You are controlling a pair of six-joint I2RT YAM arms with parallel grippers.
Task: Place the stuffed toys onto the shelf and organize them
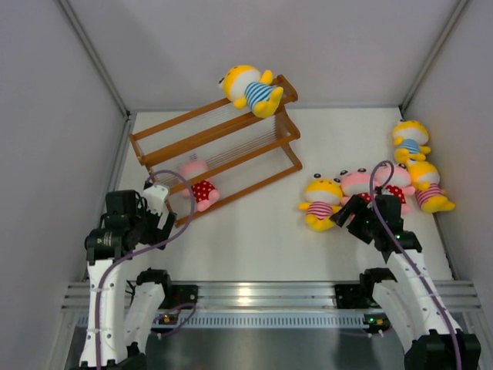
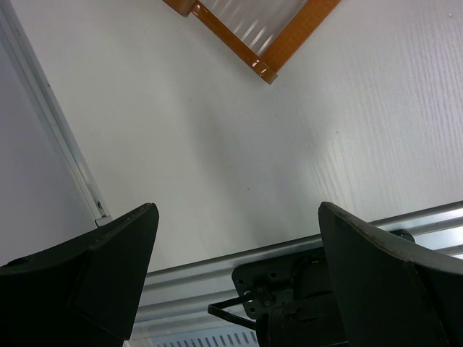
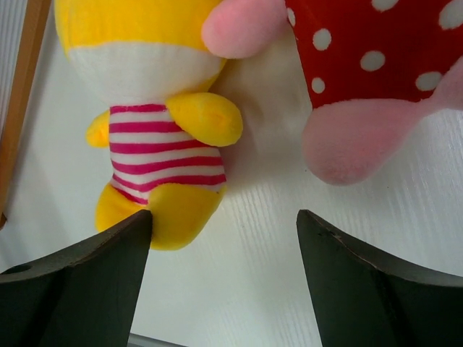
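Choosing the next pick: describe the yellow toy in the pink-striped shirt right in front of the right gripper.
The yellow toy is soft, fuzzy plush: yellow head, arms and feet, white lower face, pink-and-white striped shirt. It lies face up on the white table, feet toward the open right gripper. The pink toy beside it rests an arm against its head.

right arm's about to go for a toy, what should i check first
1. Right gripper open and empty: ok.
2. Yellow toy in pink stripes centred in the gap: not ok, it lies in front of one finger.
3. Pink dotted toy apart from it: not ok, its arm overlaps the yellow head.
4. Room on the shelf: ok, the middle tier looks bare.
5. Left gripper open and empty: ok.
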